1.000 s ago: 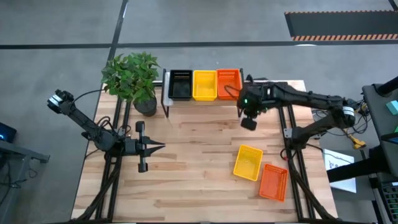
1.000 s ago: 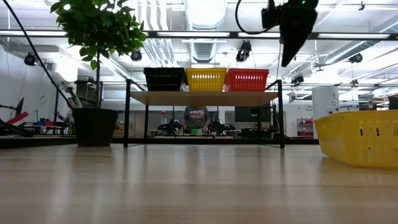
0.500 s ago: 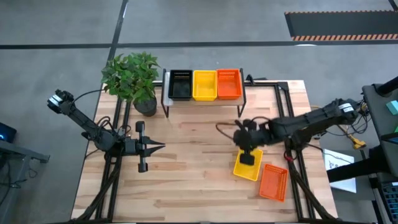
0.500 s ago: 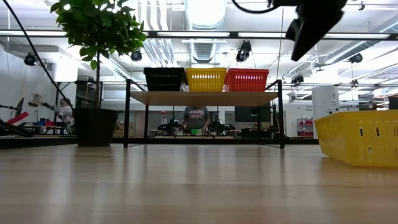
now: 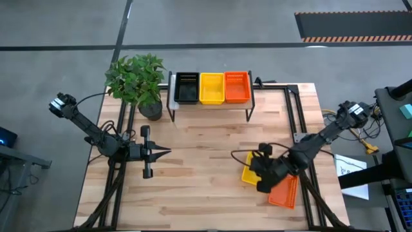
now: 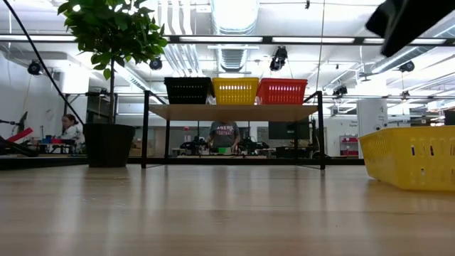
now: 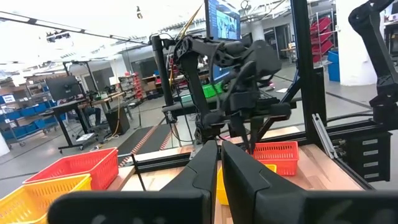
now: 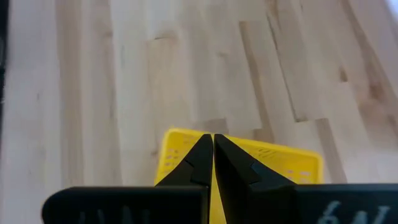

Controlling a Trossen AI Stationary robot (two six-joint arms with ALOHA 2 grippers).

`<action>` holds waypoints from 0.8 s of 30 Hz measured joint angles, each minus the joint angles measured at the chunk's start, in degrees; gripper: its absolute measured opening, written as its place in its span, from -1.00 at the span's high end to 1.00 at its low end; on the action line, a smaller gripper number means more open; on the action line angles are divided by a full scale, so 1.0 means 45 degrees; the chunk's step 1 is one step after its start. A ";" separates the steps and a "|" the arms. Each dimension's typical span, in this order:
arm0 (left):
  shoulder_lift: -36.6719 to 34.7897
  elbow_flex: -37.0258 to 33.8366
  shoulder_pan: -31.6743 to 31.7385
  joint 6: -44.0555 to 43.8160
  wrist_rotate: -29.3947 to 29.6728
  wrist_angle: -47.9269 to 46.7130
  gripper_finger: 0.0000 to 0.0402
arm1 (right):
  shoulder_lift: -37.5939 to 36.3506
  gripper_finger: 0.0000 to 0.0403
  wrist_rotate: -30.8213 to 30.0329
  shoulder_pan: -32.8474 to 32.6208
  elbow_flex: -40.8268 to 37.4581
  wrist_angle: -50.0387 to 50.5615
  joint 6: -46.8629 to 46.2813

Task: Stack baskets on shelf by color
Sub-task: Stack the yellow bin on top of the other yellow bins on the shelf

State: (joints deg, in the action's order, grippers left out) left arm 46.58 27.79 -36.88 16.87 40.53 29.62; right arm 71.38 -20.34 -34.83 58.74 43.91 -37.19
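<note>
On the shelf at the table's far side stand a black basket, a yellow basket and an orange basket, side by side. A loose yellow basket and a loose orange basket lie on the table at the near right. My right gripper hangs shut above the loose yellow basket, slanting down, its arm hiding part of it. My left gripper waits shut at the table's left, pointing level toward the right.
A potted plant stands left of the shelf. Black frame rails run along the table's right side and others along its left. The bare wooden table top lies between the grippers. A person sits far off in the room.
My right gripper has swung from beside the shelf's orange basket toward the table's near edge and come lower, tipping away from straight down, until it hangs over the loose yellow basket. It has stayed shut. The baskets have not moved.
</note>
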 joint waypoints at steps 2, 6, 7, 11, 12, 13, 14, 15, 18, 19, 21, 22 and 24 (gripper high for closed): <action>0.0001 0.0000 0.0000 -0.0001 0.0000 0.0001 0.96 | 0.0066 0.96 -0.0532 -0.0425 0.0000 -0.0084 -0.0130; -0.0003 0.0000 0.0000 0.0003 0.0000 -0.0004 0.96 | 0.0255 0.96 -0.0944 -0.0887 -0.0005 -0.0407 -0.0115; 0.0001 0.0000 0.0000 -0.0001 0.0000 -0.0003 0.96 | 0.0297 0.96 -0.0929 -0.0894 -0.0007 -0.0466 -0.0142; 0.0001 0.0000 0.0000 -0.0001 0.0000 -0.0004 0.96 | 0.0398 0.95 -0.0911 -0.0874 -0.0002 -0.0639 -0.0273; 0.0001 0.0000 0.0000 -0.0001 0.0000 0.0001 0.96 | 0.0430 0.95 -0.0893 -0.0874 0.0028 -0.0648 -0.0273; 0.0001 0.0000 0.0000 -0.0001 0.0001 -0.0004 0.96 | 0.0448 0.95 -0.0816 -0.0899 0.0052 -0.0635 -0.0269; 0.0001 0.0000 0.0000 -0.0001 0.0000 -0.0004 0.96 | 0.0455 0.95 -0.0725 -0.0941 0.0057 -0.0620 -0.0271; 0.0001 0.0000 0.0000 -0.0001 0.0003 0.0003 0.96 | 0.0455 0.95 -0.0587 -0.0974 0.0071 -0.0597 -0.0275; 0.0001 0.0000 0.0000 -0.0001 0.0000 -0.0004 0.96 | 0.0455 0.91 -0.0094 -0.1051 0.0170 -0.0700 -0.0584; 0.0001 0.0000 0.0000 -0.0001 0.0001 0.0001 0.96 | 0.0455 0.88 -0.0055 -0.1107 0.0170 -0.0652 -0.0770; 0.0001 0.0000 0.0000 -0.0001 0.0000 -0.0004 0.96 | 0.0455 0.78 -0.0047 -0.1228 0.0175 -0.0677 -0.1124; 0.0001 0.0000 0.0000 -0.0001 0.0000 -0.0001 0.96 | 0.0455 0.72 -0.0048 -0.1277 0.0175 -0.0678 -0.1275; 0.0001 0.0000 -0.0006 -0.0001 0.0000 0.0000 0.96 | 0.0541 0.58 -0.0045 -0.1321 0.0172 -0.0685 -0.1534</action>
State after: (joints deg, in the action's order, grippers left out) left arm 46.59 27.79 -36.91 16.86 40.53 29.62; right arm 73.82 -20.55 -40.77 59.52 40.83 -44.09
